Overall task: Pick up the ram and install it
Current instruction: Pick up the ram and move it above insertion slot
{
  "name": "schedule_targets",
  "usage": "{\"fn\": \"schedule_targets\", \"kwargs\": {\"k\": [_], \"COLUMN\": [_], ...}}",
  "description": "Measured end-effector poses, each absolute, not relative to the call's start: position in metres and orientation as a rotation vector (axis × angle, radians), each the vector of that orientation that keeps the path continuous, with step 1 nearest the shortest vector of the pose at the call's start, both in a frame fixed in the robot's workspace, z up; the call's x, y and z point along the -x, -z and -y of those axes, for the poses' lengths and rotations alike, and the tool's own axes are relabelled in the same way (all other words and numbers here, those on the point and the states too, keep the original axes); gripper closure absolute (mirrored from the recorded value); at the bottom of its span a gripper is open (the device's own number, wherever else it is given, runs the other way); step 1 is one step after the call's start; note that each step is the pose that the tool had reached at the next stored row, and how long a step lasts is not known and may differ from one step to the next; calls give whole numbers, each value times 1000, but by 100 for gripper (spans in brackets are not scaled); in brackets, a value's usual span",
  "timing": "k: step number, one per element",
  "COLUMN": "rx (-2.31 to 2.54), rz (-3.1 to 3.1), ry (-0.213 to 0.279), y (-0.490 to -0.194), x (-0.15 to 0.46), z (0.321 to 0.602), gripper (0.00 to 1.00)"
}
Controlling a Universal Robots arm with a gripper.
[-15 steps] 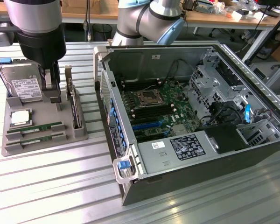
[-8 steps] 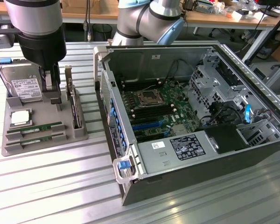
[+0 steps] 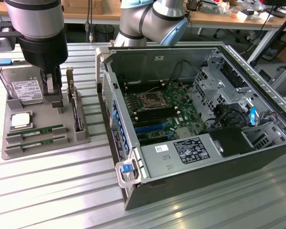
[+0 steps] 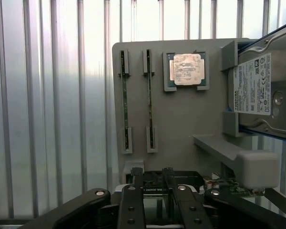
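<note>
The ram [image 3: 35, 130] stands on edge in the grey tray [image 3: 47, 119], its long axis running across the exterior view. The gripper [image 3: 54, 98] hangs above, part open and empty.

You're looking at two green ram sticks [image 3: 35, 130] on a plain grey tray [image 3: 81, 138], with a silver chip [image 3: 20, 120] at their eleven o'clock in the exterior view. The dark case [image 3: 205, 181] holds a green board [image 3: 167, 109] with blue slots [image 3: 150, 128], and the table [image 3: 62, 191] is ribbed silver.
</note>
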State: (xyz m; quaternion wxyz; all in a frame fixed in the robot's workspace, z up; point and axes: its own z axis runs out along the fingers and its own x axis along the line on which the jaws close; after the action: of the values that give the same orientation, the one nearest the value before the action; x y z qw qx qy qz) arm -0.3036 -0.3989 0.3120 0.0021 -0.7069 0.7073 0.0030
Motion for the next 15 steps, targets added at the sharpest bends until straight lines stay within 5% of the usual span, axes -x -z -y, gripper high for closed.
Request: {"fn": "schedule_targets", "kwargs": {"k": [15], "rx": [2218], "rz": [-2219], "ry": [-9], "y": [-306], "x": [304], "z": [399], "gripper": [70]}}
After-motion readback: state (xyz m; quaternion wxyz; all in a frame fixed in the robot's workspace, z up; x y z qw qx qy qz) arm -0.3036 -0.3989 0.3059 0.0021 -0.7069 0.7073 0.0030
